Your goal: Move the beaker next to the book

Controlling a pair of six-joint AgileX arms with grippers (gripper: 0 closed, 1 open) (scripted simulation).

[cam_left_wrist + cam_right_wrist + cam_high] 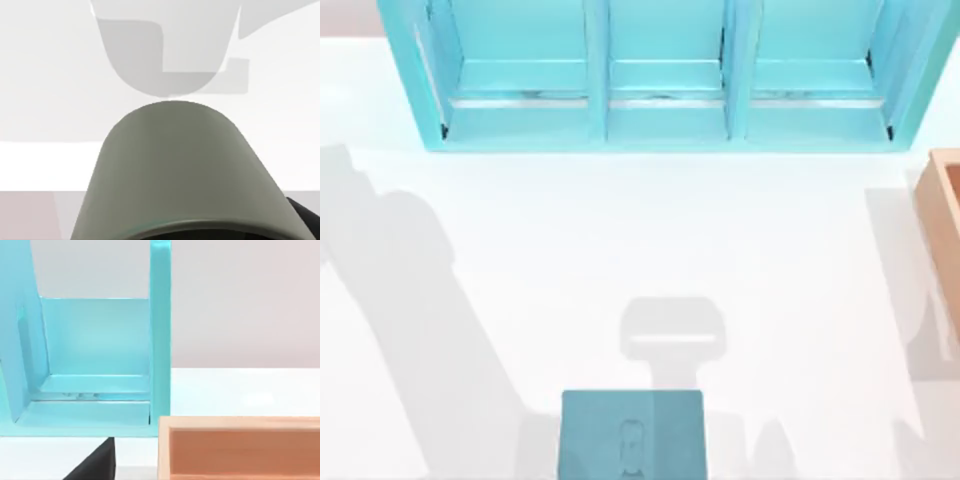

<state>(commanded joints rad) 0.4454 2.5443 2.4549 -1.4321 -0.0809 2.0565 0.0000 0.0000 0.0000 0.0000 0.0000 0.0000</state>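
Observation:
The beaker [175, 175] is a dull grey-beige cylinder close up in the left wrist view, hanging above the white table with its shadow on the surface beyond it. My left gripper [304, 220] shows as a black edge beside the beaker's rim and is shut on it. The book [633, 435], a flat teal-blue square with a faint oblong mark on its cover, lies at the table's front edge near the middle. A grey shadow falls on the table just behind the book. A black part of my right gripper [95, 465] sits in front of the shelf and the wooden box.
A big light-blue three-bay shelf [665, 125] spans the back of the table, its end bay [95, 360] close in the right wrist view. An orange-brown wooden box [945, 215] stands at the right edge, with its wall [240, 450] low in the right wrist view.

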